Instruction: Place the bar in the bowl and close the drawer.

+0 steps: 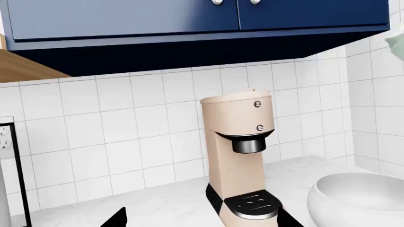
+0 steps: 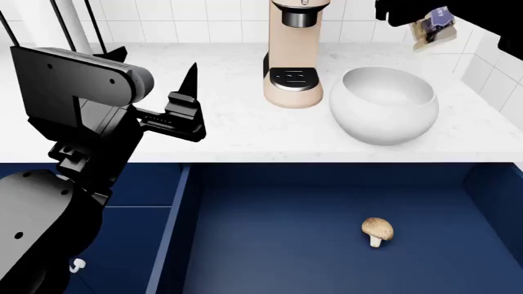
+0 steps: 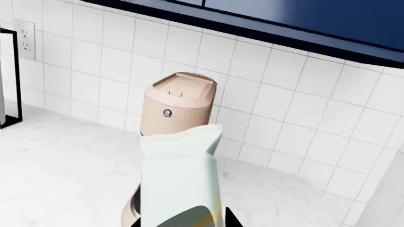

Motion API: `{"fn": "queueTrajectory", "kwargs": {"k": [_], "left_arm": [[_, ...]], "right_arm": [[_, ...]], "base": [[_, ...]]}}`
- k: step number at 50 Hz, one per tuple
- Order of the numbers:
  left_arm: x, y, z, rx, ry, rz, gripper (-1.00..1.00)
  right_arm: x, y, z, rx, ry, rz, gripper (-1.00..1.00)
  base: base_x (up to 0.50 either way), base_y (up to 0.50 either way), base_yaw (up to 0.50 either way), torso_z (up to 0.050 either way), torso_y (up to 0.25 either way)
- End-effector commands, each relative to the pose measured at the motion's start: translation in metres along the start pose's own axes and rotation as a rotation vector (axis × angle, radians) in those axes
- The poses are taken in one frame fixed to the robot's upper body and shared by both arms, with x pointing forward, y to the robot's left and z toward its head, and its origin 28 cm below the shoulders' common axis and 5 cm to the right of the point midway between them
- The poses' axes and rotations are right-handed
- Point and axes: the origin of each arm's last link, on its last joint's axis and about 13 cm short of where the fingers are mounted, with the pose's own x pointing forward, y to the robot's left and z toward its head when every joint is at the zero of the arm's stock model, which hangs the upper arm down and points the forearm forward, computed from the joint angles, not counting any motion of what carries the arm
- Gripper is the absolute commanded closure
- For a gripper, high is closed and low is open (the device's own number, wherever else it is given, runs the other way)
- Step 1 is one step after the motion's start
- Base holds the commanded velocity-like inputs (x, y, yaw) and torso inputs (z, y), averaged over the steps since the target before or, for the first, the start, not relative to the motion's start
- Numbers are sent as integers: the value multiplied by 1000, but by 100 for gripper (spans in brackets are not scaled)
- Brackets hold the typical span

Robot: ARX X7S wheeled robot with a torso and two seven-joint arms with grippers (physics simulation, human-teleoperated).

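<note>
The pale mint-green and white bar [image 3: 180,175] stands upright between the fingers of my right gripper [image 3: 183,222], which is shut on it. In the head view the bar [image 2: 435,27] hangs from the right gripper [image 2: 418,18], high over the counter and behind the far right side of the white bowl [image 2: 384,104]. The bowl [image 1: 356,198] stands empty next to the coffee maker. Below the counter edge, the navy drawer [image 2: 270,245] is pulled out. My left gripper [image 2: 163,70] is open over the counter's left part, its fingertips [image 1: 117,218] wide apart with nothing between them.
A beige coffee maker [image 2: 294,55] stands on the white counter [image 2: 229,128] to the left of the bowl. A small tan mushroom [image 2: 376,230] lies in the drawer. Navy wall cabinets [image 1: 189,19] hang above the tiled wall. A black frame [image 2: 73,24] stands at the back left.
</note>
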Motion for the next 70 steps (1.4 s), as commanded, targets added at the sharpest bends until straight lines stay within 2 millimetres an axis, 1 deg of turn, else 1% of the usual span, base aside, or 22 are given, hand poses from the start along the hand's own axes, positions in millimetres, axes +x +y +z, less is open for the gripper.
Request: {"fn": "queueTrajectory", "kwargs": {"k": [1, 5, 13, 22, 28, 35, 40, 49, 59, 70], "left_arm": [[0, 2, -1, -2, -3, 1, -100], [-1, 4, -2, -4, -1, 6, -100], [-1, 5, -3, -7, 3, 11, -100], [-2, 7, -4, -11, 7, 17, -100], [-2, 8, -5, -11, 8, 22, -100], [-2, 9, -3, -9, 1, 24, -100], [-4, 9, -7, -10, 5, 25, -100], [-5, 10, -12, -16, 16, 33, -100], [-5, 10, -12, -17, 20, 33, -100], [-5, 10, -14, -16, 22, 34, -100]], "right_arm": [[47, 5, 19, -26, -12, -34, 100], [67, 7, 12, 9, -5, -40, 100], [97, 9, -4, 69, 0, -73, 100], [122, 12, -35, 109, 24, -114, 100], [135, 11, -54, 142, 36, -158, 100], [143, 14, -73, 169, 53, -183, 100], [144, 16, -83, 167, 71, -191, 100], [144, 14, -102, 171, 105, -221, 100], [142, 9, -111, 174, 127, -246, 100], [141, 3, -112, 183, 129, -272, 100]], "base": [[0, 0, 0, 0, 0], [0, 0, 0, 0, 0], [0, 0, 0, 0, 0], [0, 0, 0, 0, 0], [0, 0, 0, 0, 0], [0, 0, 0, 0, 0], [0, 0, 0, 0, 0], [0, 0, 0, 0, 0], [0, 0, 0, 0, 0], [0, 0, 0, 0, 0]]}}
